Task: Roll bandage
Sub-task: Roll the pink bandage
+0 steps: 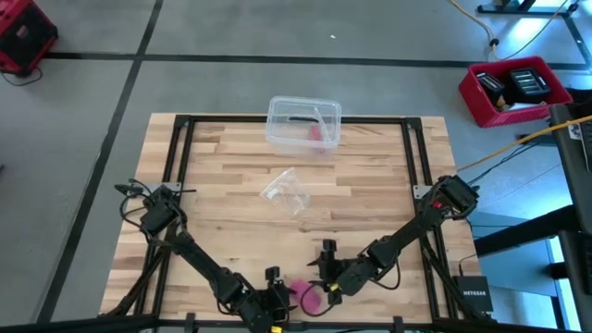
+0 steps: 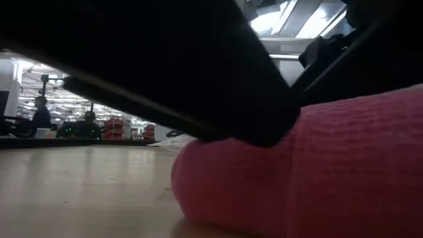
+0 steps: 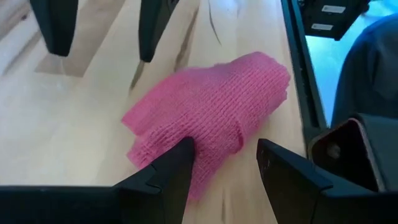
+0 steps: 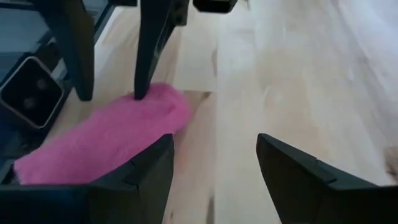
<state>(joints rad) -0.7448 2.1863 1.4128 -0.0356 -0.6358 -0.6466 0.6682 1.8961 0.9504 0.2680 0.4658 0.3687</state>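
Observation:
The pink bandage (image 1: 308, 296) lies on the wooden table close to its near edge as a short, loosely bunched roll. It fills the right of the low view (image 2: 330, 172). My left gripper (image 3: 224, 149) is open at the bandage's left end and shows in the high view (image 1: 282, 299). My right gripper (image 4: 214, 143) is open and low over the table at the bandage's right end (image 1: 326, 285). One of its fingers (image 4: 149, 168) stands right beside the pink fabric (image 4: 106, 143); whether it touches, I cannot tell. My left gripper is open, and one fingertip (image 3: 183, 152) rests on the near end of the bandage (image 3: 205, 134). The other finger (image 3: 286, 174) stands on bare wood beside it. The fingers come at it low, from the table's left, slanting down. The bandage lies bunched on the table.
A clear plastic box (image 1: 303, 123) with something pink inside stands at the table's far edge. A clear plastic wrapper (image 1: 287, 190) lies mid-table. The two grippers face each other a finger's length apart, just inside the table's near edge.

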